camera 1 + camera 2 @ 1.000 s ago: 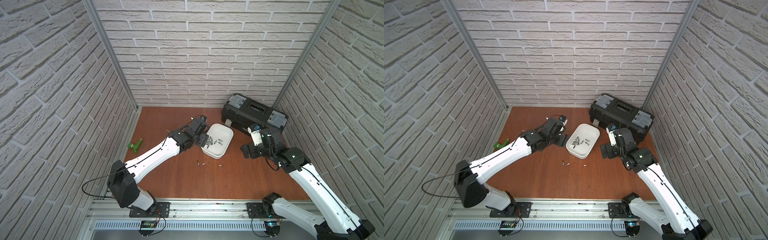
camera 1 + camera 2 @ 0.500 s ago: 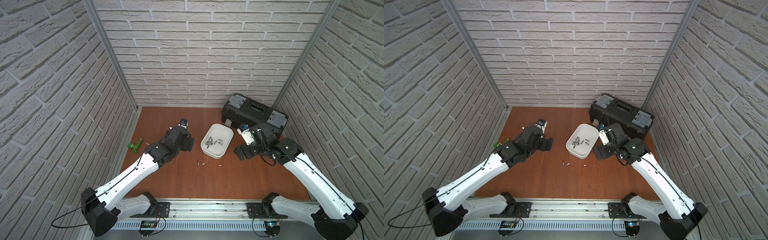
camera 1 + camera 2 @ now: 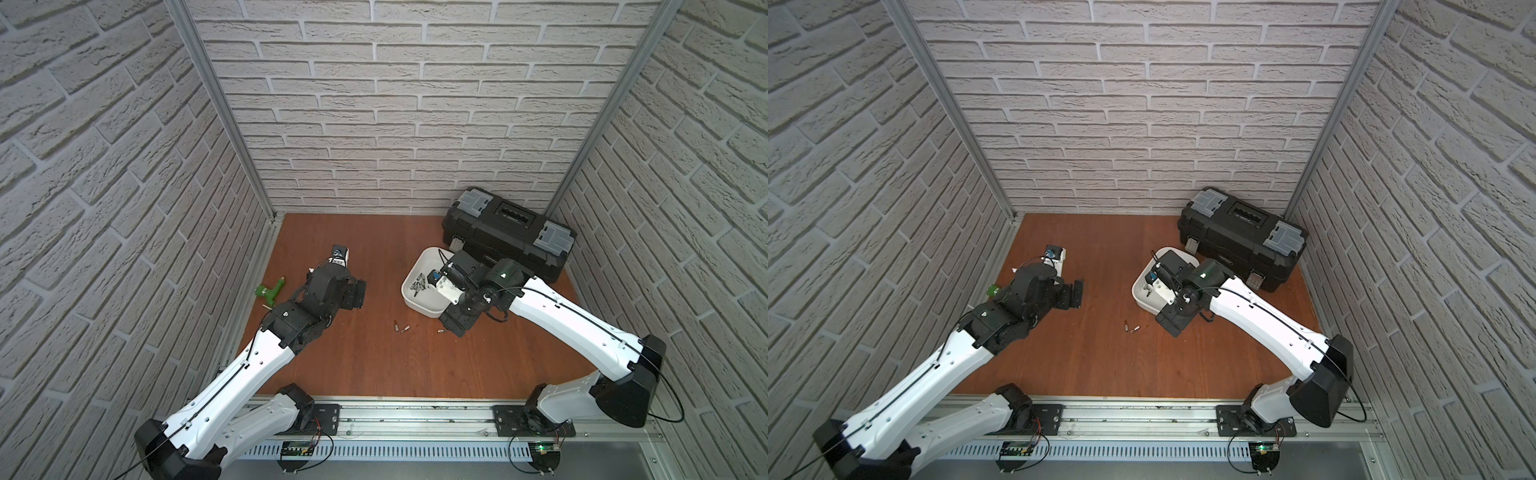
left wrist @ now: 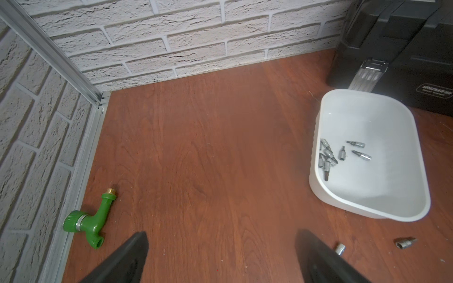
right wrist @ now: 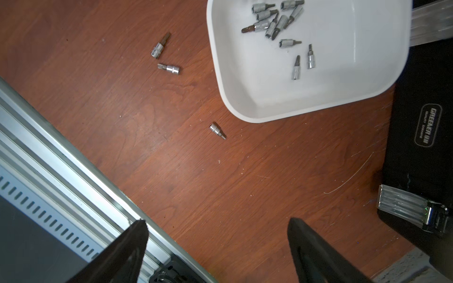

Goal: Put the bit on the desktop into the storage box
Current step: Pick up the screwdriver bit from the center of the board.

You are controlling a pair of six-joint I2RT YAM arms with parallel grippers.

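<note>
In both top views the storage box sits right of centre on the desktop. Its far corner is just beside the black toolbox, which fills the board's upper right corner against the brick wall. A cluster of bits lies inside the box. Two bits lie on the wood below and left of its near rim. A third bit lies just beside the right gripper, whose jaws stand wide apart with nothing between them at the box's lower edge. The left gripper, likewise spread and empty, sits left of centre, near a green tap fitting by the left wall. Bare wood runs between the grippers and down to the aluminium rail along the lower edge.
</note>
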